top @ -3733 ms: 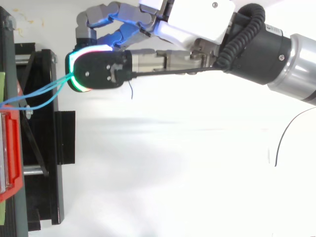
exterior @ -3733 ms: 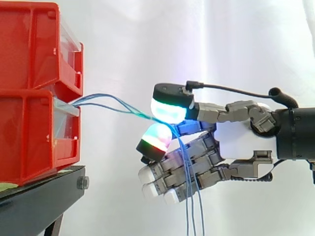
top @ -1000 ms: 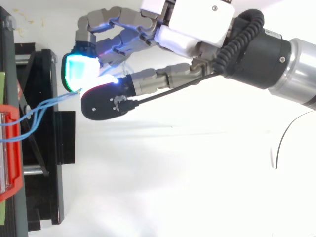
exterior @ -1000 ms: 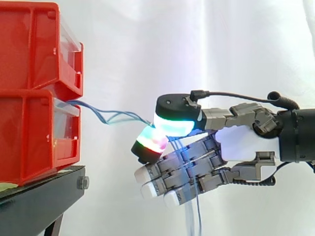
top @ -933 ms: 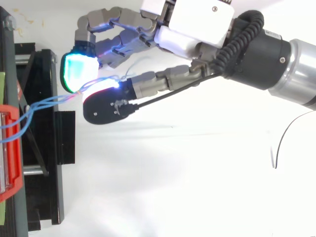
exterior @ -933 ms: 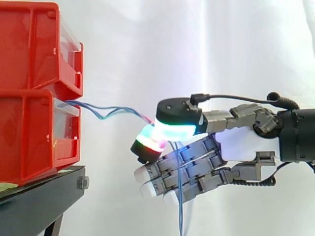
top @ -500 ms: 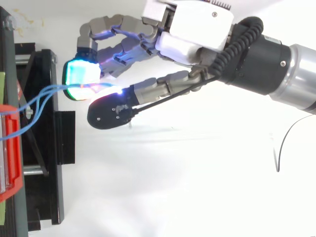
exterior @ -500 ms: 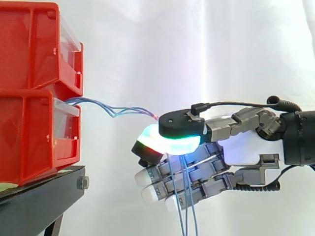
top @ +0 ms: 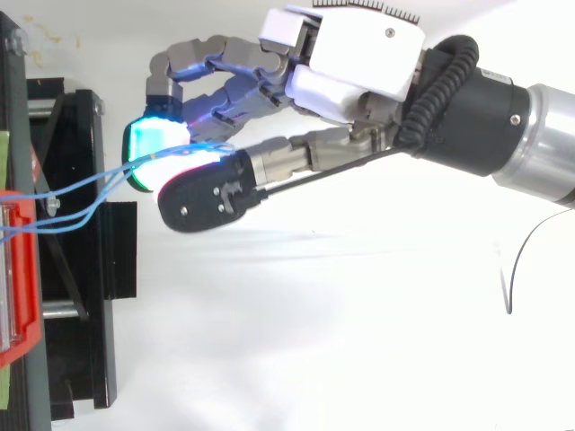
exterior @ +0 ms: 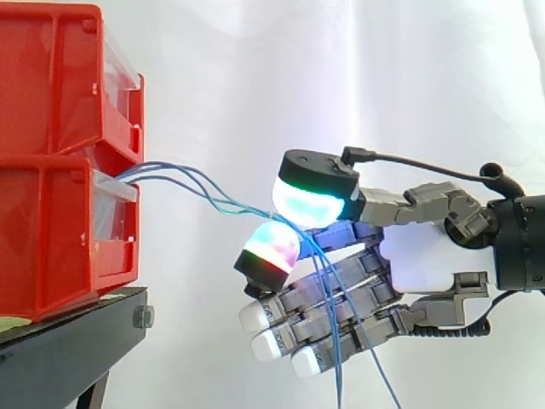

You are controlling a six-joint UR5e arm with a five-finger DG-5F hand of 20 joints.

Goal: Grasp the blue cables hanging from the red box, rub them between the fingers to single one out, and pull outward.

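Several thin blue cables (exterior: pixel 223 202) leave the front of the lower red bin (exterior: pixel 51 230) and slope down to the right into my hand (exterior: pixel 430 260). They pass between the cyan-green thumb pad (exterior: pixel 311 194) and a red-green finger pad (exterior: pixel 271 250), then hang down across the curled lower fingers. From above, the cables (top: pixel 94 187) run from the bin's edge (top: pixel 18 269) to the hand (top: pixel 346 54). There the dark-backed thumb (top: pixel 202 202) lies against the cyan finger pad (top: pixel 154 148), pinching them.
A second red bin (exterior: pixel 51 77) sits on top of the lower one, both on a black stand (exterior: pixel 68 341) at the left. A white curtain hangs behind. A thin dark wire (top: pixel 508 274) lies at the right in the top view.
The thumb, lying flat over the finger pad half a second ago, has lifted and slid back along the cables. The hand has shifted slightly right and the cables now slope downward to it.
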